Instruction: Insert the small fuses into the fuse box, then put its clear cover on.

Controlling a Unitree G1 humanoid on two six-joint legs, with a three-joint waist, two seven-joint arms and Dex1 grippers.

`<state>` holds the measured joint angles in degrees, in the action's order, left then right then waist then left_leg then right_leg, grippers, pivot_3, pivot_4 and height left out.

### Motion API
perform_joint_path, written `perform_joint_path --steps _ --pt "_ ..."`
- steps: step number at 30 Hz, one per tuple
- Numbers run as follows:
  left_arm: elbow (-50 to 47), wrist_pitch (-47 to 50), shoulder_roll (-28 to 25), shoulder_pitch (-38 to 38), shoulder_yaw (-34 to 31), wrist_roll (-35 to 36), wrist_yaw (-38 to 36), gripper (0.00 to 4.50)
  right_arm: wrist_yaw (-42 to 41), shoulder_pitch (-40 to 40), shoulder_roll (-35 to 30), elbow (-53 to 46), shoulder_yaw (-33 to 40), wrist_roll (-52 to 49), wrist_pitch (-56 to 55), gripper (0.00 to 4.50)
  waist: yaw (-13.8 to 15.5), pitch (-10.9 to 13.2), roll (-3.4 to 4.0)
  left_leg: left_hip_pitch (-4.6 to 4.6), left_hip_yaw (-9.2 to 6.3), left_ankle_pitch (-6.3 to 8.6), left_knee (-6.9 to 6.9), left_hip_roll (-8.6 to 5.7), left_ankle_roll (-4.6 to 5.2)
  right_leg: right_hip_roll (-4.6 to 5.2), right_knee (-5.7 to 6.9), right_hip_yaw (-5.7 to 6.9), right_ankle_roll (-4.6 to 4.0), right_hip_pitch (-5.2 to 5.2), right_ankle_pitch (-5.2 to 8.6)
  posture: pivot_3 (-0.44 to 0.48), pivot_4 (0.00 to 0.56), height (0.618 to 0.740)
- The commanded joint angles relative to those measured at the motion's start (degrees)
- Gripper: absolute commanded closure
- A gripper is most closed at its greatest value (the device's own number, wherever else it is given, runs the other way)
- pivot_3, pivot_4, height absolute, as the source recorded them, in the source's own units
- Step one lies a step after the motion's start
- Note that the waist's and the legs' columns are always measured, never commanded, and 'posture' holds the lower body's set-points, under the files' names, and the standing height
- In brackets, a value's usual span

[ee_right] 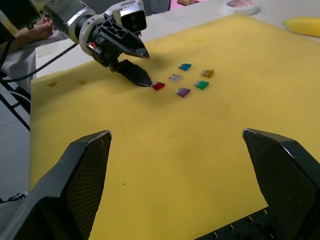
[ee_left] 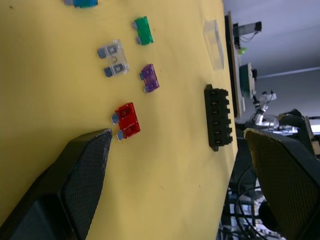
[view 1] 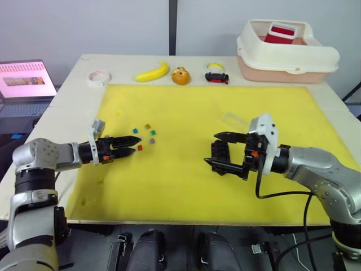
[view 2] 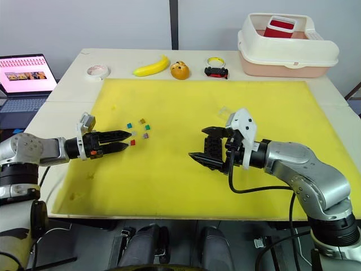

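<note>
Yellow mat: parted left gripper beside red fuse

A large yellow mat covers most of the pale table, and along the far edge of the table, beyond the mat, lie from left to right a roll of white tape, a banana, a small orange round thing and a black-and-red toy car with a yellow ring just behind it. At the far right corner stands a big cream-white bin with a red thing inside. To the left, off the table, is an open laptop with a pink screen.
</note>
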<state>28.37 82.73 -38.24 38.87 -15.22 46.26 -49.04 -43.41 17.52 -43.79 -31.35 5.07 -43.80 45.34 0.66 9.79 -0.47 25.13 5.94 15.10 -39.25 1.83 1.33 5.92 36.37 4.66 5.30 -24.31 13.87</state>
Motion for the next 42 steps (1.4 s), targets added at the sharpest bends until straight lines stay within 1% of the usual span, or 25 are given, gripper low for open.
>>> perform_joint_path --steps 1,7,11,17,21,24,26,28,34,37,42 --pt "0.97 -2.75 -0.31 0.22 0.58 -2.36 0.62 0.00 -0.68 1.29 -0.52 -0.32 1.15 0.46 -1.59 0.04 0.02 0.00 0.00 0.00 0.00 0.00 0.00 0.00 0.00 0.00 0.01 0.00 0.00 0.00 0.00 0.000 0.150 0.740" --pt "0.48 -4.19 2.53 -0.20 2.41 -3.00 0.92 0.00 -2.28 2.55 -1.28 1.08 0.96 0.91 -1.70 0.04 0.33 -0.04 0.01 -0.04 -0.01 0.00 0.00 0.00 0.00 0.02 0.02 0.00 0.00 0.07 0.00 0.000 0.150 0.740" --pt "0.62 -3.40 3.83 -0.15 0.93 -1.77 -0.18 0.00 -3.51 2.12 -2.16 1.13 0.23 2.45 -2.59 0.04 0.73 -0.05 0.02 -0.09 -0.02 0.00 0.00 -0.01 0.01 0.05 0.02 0.00 0.00 0.14 0.00 0.000 0.150 0.740" --pt "1.46 -3.66 4.89 0.24 1.67 -2.45 -1.10 0.00 -3.87 2.09 -2.46 0.73 0.29 2.51 -2.26 0.04 1.58 -0.05 0.02 -0.10 -0.01 0.00 -0.01 -0.01 0.01 0.05 0.02 0.00 0.00 0.15 0.00 0.000 0.150 0.740" --pt "4.67 -3.16 5.99 2.06 2.08 -2.42 -2.78 0.00 -3.83 2.58 -2.65 0.43 0.07 2.38 -1.78 0.04 1.70 -0.05 0.02 -0.10 -0.01 0.00 -0.03 -0.02 0.01 0.06 0.01 0.00 0.00 0.16 0.00 0.000 0.150 0.740" --pt "8.00 -4.37 7.43 3.58 2.09 -3.76 -2.07 0.00 -3.57 2.68 -2.62 0.02 -0.09 2.10 -1.29 0.04 1.77 -0.05 0.01 -0.10 -0.02 0.01 -0.04 -0.04 0.02 0.06 0.01 0.01 0.00 0.19 0.00 0.000 0.150 0.740" --pt "8.72 -2.76 7.70 3.92 1.78 -3.23 -2.50 0.00 -3.75 2.13 -2.91 -0.22 -0.31 2.54 -1.38 0.04 1.85 -0.06 0.01 -0.10 -0.02 0.01 -0.05 -0.05 0.03 0.07 0.01 0.02 0.01 0.22 0.00 0.000 0.150 0.740" --pt "7.53 -2.22 7.73 3.38 2.84 -3.21 -3.48 0.00 -4.36 1.38 -3.44 -0.05 -0.78 3.67 -2.05 0.04 1.83 -0.06 0.01 -0.11 -0.04 0.01 -0.06 -0.06 0.04 0.08 0.00 0.03 0.01 0.24 -0.01 0.000 0.150 0.740" --pt "7.58 -3.19 7.76 3.22 3.54 -4.90 -3.51 0.00 -5.00 1.49 -3.54 0.24 -1.26 4.36 -2.43 0.04 1.79 -0.06 0.01 -0.11 -0.05 0.02 -0.07 -0.06 0.05 0.09 -0.02 0.03 0.01 0.25 0.00 0.000 0.150 0.740" --pt "7.42 -4.17 7.81 3.05 4.05 -6.14 -3.38 0.86 -5.36 1.53 -3.64 0.46 -1.25 4.70 -2.66 0.00 1.77 -0.06 0.01 -0.11 -0.05 0.02 -0.06 -0.06 0.05 0.09 -0.02 0.03 0.01 0.25 -0.01 0.000 0.150 0.740" --pt "7.15 -4.74 7.99 2.92 4.08 -6.91 -3.47 0.86 -6.12 1.12 -3.78 1.10 -1.33 5.39 -3.19 0.00 1.77 -0.06 0.02 -0.12 -0.05 0.02 -0.07 -0.06 0.06 0.09 -0.02 0.03 0.01 0.26 -0.01 0.000 0.150 0.740"
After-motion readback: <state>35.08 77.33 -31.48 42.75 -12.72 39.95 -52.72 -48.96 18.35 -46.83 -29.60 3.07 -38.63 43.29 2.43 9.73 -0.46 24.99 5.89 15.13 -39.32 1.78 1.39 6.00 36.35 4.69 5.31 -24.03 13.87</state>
